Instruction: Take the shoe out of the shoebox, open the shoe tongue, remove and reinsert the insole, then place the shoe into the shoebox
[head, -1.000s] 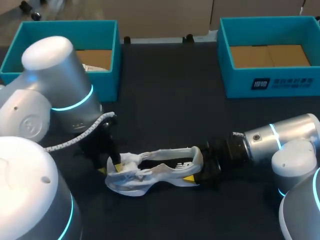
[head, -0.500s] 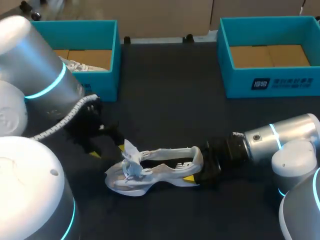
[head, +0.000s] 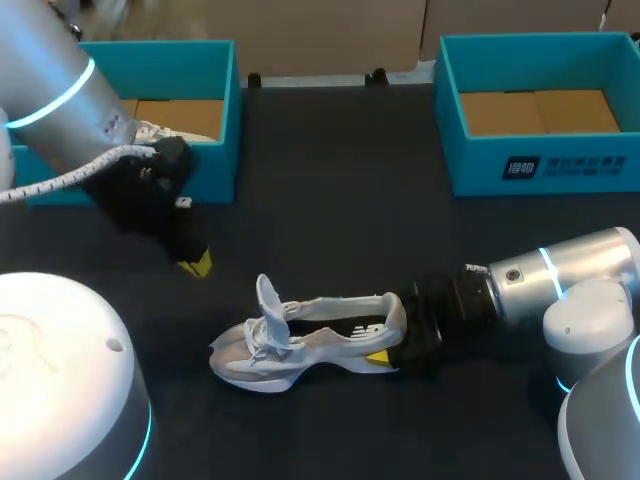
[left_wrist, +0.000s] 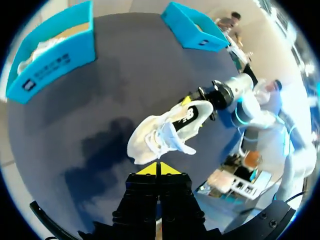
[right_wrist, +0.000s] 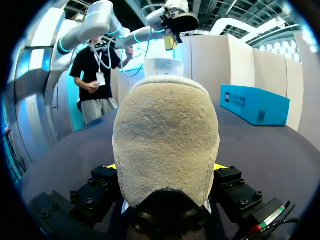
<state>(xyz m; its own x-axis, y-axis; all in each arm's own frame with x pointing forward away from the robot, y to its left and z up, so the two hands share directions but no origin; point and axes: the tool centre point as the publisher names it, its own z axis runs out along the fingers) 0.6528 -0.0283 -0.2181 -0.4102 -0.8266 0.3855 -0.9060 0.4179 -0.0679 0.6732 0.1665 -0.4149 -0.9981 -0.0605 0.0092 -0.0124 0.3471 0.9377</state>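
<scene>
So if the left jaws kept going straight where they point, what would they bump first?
Probably the white shoe, near its laces; it lies right ahead of the left jaws. Depth is hard to judge, so they might touch the table just short of it.

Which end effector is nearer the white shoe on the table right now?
Right. The right end effector grips the shoe at its heel from both sides; the left end effector hangs shut, apart from it, beyond its toe end.
</scene>
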